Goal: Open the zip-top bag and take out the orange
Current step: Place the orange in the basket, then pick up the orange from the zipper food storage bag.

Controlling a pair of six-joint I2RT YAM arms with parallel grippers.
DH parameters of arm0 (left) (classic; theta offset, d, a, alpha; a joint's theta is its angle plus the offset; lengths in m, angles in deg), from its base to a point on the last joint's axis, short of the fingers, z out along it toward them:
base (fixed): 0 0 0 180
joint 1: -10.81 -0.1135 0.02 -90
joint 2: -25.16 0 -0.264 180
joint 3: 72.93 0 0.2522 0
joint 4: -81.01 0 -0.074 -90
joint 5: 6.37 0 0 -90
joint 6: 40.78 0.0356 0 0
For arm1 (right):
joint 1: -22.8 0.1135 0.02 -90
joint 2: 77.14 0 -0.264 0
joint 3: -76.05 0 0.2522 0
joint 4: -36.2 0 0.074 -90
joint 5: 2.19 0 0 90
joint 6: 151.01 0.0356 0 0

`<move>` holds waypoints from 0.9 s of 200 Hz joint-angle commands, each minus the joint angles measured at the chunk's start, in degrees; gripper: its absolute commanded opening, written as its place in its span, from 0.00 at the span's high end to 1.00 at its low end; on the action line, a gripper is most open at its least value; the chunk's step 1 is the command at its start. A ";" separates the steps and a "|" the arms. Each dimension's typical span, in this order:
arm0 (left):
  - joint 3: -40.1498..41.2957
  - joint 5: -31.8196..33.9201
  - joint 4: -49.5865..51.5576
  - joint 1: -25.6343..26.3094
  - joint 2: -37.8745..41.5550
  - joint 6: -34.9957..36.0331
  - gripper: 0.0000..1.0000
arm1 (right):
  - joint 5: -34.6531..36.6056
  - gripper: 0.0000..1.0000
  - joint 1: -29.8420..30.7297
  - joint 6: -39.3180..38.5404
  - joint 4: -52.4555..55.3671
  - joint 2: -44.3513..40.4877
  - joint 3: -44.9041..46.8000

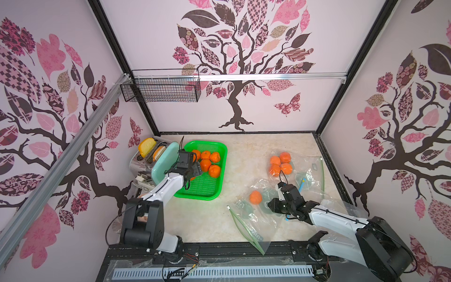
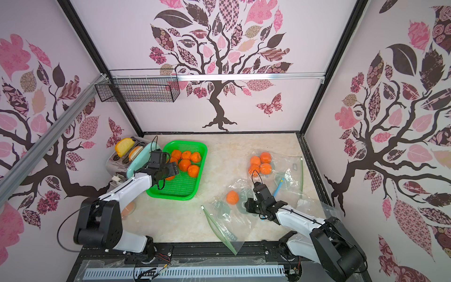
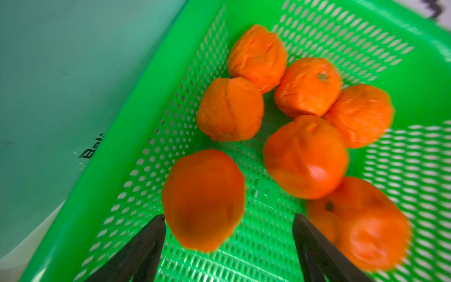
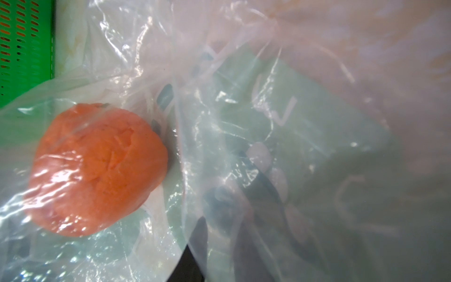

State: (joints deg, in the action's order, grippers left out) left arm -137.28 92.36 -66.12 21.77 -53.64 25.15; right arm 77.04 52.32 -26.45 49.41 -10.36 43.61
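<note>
1. Plastic film lies over the orange (image 4: 97,171) in the right wrist view, so I judge that it is inside the bag (image 1: 253,219). The bag lies crumpled on the table (image 1: 244,151), toward the right arm's side.
2. Low on the bag, the right pincer (image 1: 270,204) sits just beside the orange. The fruit lies off its tips toward the left arm's side and a little farther from the robot. Film hides the fingers, so I cannot tell whether they pinch plastic or merely rest there.
3. Spread wide over the green tray (image 1: 195,196), the left pincer (image 3: 228,217) grips nothing. A loose orange (image 3: 203,200) lies in the tray right at its tips. This pincer is well apart from the bag, so the right arm is the nearer.
4. Slantwise from near the orange toward the table's front edge runs the green zip strip (image 1: 258,246), on the robot's side of the fruit. The coming move likely turns on this: the bag's mouth lies along that line, not under the right pincer.
5. Both top views show the zip strip and its direction. The right wrist view shows no zip, only film over fruit. Only the left wrist view shows the left pincer's fingers standing apart.
</note>
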 commanded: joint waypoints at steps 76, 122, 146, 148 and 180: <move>22.87 -22.75 3.15 38.26 43.20 -16.93 0.71 | 5.57 0.70 -0.12 -2.09 8.91 -4.66 -6.30; 27.33 -24.32 -5.41 54.96 38.34 -18.09 0.78 | 4.07 0.72 -0.16 -2.80 10.05 -3.42 -12.80; 26.69 -23.32 -11.17 59.33 29.92 -17.33 0.81 | 1.19 0.74 -0.14 -2.73 8.95 -1.21 -15.23; 26.57 -23.39 -11.74 59.59 29.21 -17.35 0.81 | 0.94 0.74 -0.16 -2.72 8.92 -1.00 -15.40; 24.86 -22.36 -20.43 62.05 20.18 -17.02 0.83 | -1.34 0.75 -0.07 -3.44 8.71 3.08 -17.77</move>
State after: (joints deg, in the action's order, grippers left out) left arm -110.59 69.41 -76.92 82.68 -29.38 8.01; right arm 78.31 52.30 -28.74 57.41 -9.70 28.36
